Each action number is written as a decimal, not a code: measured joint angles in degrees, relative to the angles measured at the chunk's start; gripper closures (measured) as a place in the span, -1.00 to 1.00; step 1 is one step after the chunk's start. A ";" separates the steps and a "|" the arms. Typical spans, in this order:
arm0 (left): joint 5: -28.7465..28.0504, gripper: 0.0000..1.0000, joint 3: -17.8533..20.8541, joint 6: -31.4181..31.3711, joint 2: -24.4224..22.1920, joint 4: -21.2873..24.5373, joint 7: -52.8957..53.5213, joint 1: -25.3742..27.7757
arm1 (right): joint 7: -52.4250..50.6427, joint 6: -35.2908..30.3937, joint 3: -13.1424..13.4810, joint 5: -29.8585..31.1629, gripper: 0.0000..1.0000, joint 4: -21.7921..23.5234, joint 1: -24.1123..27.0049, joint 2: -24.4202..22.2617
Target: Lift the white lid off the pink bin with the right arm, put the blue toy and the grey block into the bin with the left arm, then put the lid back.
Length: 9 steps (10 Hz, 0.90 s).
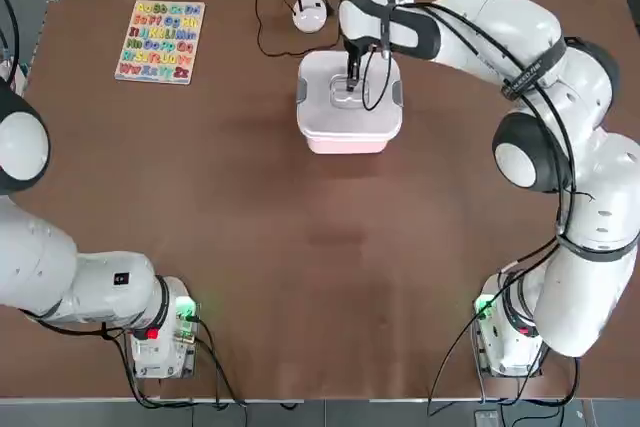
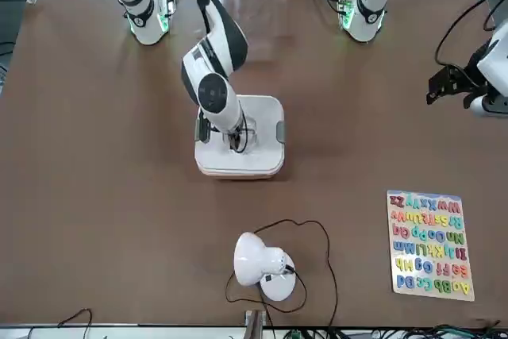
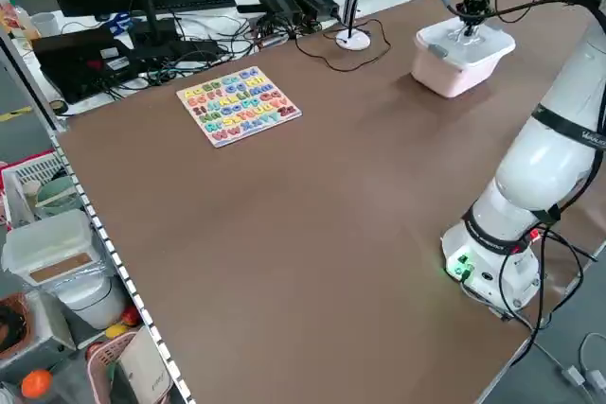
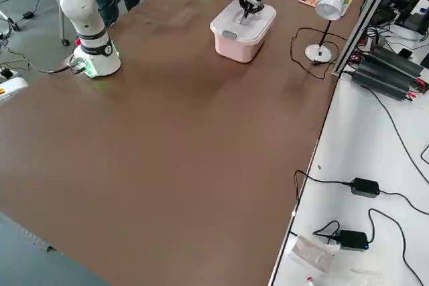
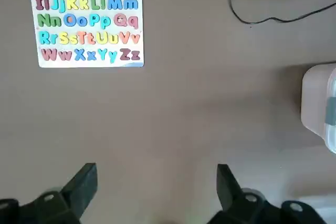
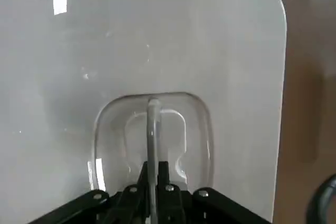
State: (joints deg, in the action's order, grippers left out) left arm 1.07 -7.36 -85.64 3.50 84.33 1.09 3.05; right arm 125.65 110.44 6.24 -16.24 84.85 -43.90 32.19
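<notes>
1. The pink bin (image 1: 349, 140) stands on the brown table (image 1: 250, 247), in the far half and a little to the robot's right of the middle; the white lid (image 1: 322, 87) sits on top of it, level, with a grey clip (image 2: 280, 132) on each of two opposite sides.

2. The right arm (image 1: 520, 77) reaches over the table from its base and bends back toward the bin; the right gripper (image 1: 352, 75) points down into the recessed centre of the lid.

3. In the right wrist view the right gripper (image 6: 152, 174) has its two fingers pressed together on the thin upright handle (image 6: 153, 124) in the recess; so it is closed on the white lid's handle; the lid itself lies flat on the bin.

4. The left arm (image 1: 60, 267) is held back at the robot's left edge of the table; the left gripper (image 5: 156, 184) hangs above bare table with its fingers wide apart and nothing between them.

5. The blue toy and the grey block cannot be seen in any view.

6. Also on the table: a colourful alphabet puzzle board (image 1: 160, 41) at the far left; a small white lamp (image 2: 260, 265) with a black cable (image 2: 317, 236) just beyond the bin.
</notes>
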 joint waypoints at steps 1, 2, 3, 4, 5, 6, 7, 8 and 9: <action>0.00 -1.00 -0.02 0.00 0.00 0.00 -0.07 0.00 | 0.00 0.00 0.00 0.00 0.87 0.00 0.00 0.00; 0.00 -1.00 -0.09 0.00 0.00 0.00 -0.16 0.00 | 0.00 0.00 -0.02 0.00 0.87 0.00 0.00 0.00; 0.00 -1.00 -0.23 0.00 0.00 0.00 -0.21 -0.01 | 0.00 0.00 -0.03 0.00 0.87 0.00 -0.01 0.01; 0.00 -1.00 -0.34 0.00 0.00 0.00 -0.26 -0.01 | 0.00 0.00 -0.03 0.00 0.87 0.00 -0.01 0.02; 0.00 -1.00 -0.38 0.00 0.00 0.00 -0.31 -0.01 | -0.01 0.02 -0.03 0.01 0.87 0.00 -0.01 0.02; 0.00 -1.00 -0.38 0.00 0.00 0.00 -0.42 -0.01 | -0.03 0.03 -0.03 0.02 0.87 0.00 -0.01 0.02; 0.00 -1.00 -0.38 0.00 0.00 0.00 -0.62 -0.01 | -0.10 0.03 -0.03 0.04 0.87 0.00 -0.01 0.02; 0.00 -1.00 -0.39 0.00 0.00 0.00 -0.72 -0.01 | -0.55 0.05 -0.03 0.05 0.87 -0.03 -0.01 0.02; 0.00 -1.00 -0.39 0.00 0.00 0.00 -0.76 -0.01 | -1.44 0.07 -0.03 0.06 0.87 -0.11 -0.01 0.02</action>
State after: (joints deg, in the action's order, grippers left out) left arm 1.07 -7.75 -85.64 3.50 84.33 0.33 3.04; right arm 124.20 110.51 6.21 -16.18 84.74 -43.92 32.21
